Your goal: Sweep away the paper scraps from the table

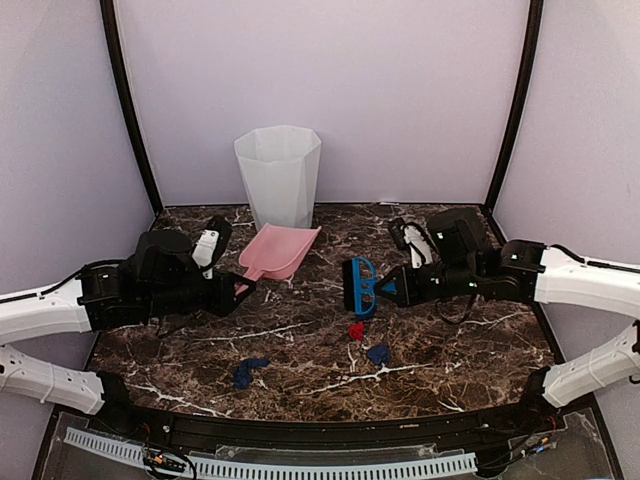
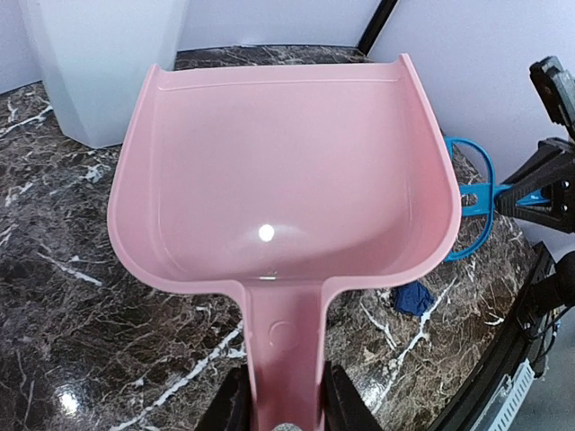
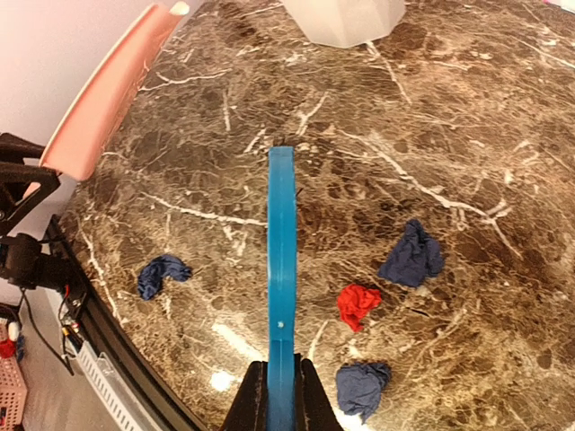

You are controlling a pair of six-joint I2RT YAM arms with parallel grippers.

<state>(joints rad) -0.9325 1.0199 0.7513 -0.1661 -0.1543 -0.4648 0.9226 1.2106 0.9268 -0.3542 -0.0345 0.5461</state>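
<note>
My left gripper (image 1: 238, 290) (image 2: 283, 400) is shut on the handle of the pink dustpan (image 1: 280, 250) (image 2: 278, 171), held over the back left of the marble table (image 1: 460, 340). My right gripper (image 1: 395, 288) (image 3: 281, 391) is shut on the blue hand brush (image 1: 360, 285) (image 3: 281, 242), held above the table's middle. Paper scraps lie on the table: a red one (image 1: 356, 329) (image 3: 358, 303), a navy one (image 1: 378, 353) (image 3: 362, 386) beside it, another navy one (image 3: 411, 256), and a navy one (image 1: 248, 372) (image 3: 163, 274) near the front edge. One navy scrap (image 2: 413, 298) shows past the dustpan.
A white bin (image 1: 278, 175) (image 2: 99, 63) (image 3: 346, 18) stands at the back of the table, just behind the dustpan. Lilac walls close in the back and sides. The black front rim (image 1: 320, 425) runs along the near edge.
</note>
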